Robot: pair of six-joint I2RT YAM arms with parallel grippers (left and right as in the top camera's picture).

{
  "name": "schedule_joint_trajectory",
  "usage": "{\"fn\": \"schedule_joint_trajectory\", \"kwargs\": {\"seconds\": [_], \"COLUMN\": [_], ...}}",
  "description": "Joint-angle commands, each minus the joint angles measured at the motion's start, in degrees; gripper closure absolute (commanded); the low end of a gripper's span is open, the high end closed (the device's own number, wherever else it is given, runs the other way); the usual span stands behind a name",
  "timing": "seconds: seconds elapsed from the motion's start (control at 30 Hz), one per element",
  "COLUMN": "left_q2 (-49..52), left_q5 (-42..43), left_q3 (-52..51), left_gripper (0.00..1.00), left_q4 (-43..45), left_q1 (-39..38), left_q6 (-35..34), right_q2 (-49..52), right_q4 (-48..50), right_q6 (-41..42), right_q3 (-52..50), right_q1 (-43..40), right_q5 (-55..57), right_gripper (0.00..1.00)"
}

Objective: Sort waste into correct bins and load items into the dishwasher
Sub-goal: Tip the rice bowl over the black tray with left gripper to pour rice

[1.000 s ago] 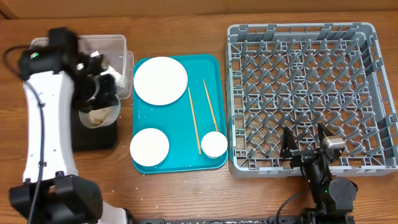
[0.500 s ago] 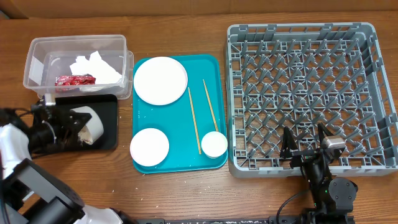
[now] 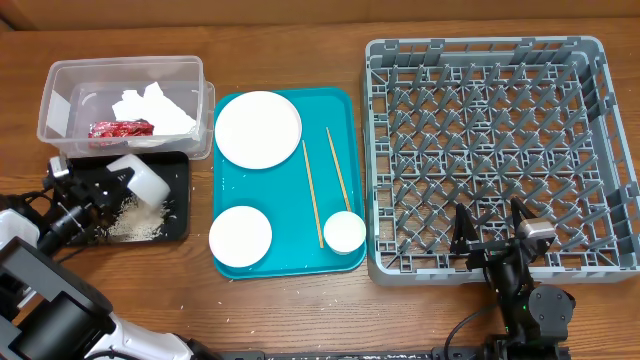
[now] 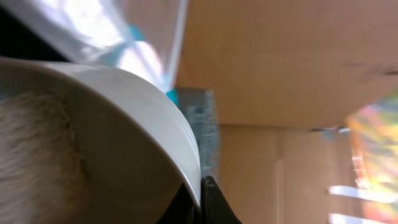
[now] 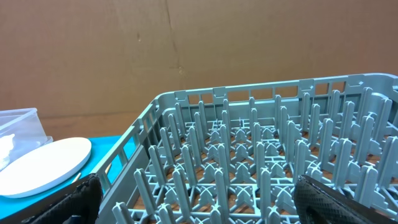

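left gripper [image 3: 112, 187] holds white bowl [image 3: 146, 178] tilted over black tray [image 3: 178, 232]
clamped on bowl rim, rice [image 3: 135, 223] lying in tray; right gripper [image 3: 492, 232] fingers spread, at dish rack [image 3: 486, 43] edge

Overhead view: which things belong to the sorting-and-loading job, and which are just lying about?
Job: clear tub, red wrapper, napkin, black tray, rice crumbs, tipped bowl, large plate, smaller dish, cup, chopsticks, dish rack.
Lying about: teal tray, wooden table.

Glossy white bowl [image 3: 140, 178], clear plastic tub [image 3: 56, 112], matt black tray [image 3: 177, 192], grainy wooden table [image 3: 300, 312].
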Motion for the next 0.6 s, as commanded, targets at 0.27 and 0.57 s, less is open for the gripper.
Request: {"fn": "schedule_joint_trajectory", "kwargs": {"seconds": [0.27, 0.57], "left_q2": [0.5, 0.5], "left_q5": [8.7, 8.7], "left_q3": [-0.1, -0.1], "left_gripper": [0.96, 0.96], "left_q4": [1.7, 10.4], "left_q1": [0.3, 1.9], "left_q6": [-11.8, -28.2], "right_q2": [-0.6, -0.6], "right_q4": [0.3, 0.3], "right_q6": [0.2, 0.2], "right_q3": [-0.6, -0.6], "right_q1": [0.3, 0.3], "right_q5": [-0.3, -0.3], "right_gripper": [0.0, 0.0]}}
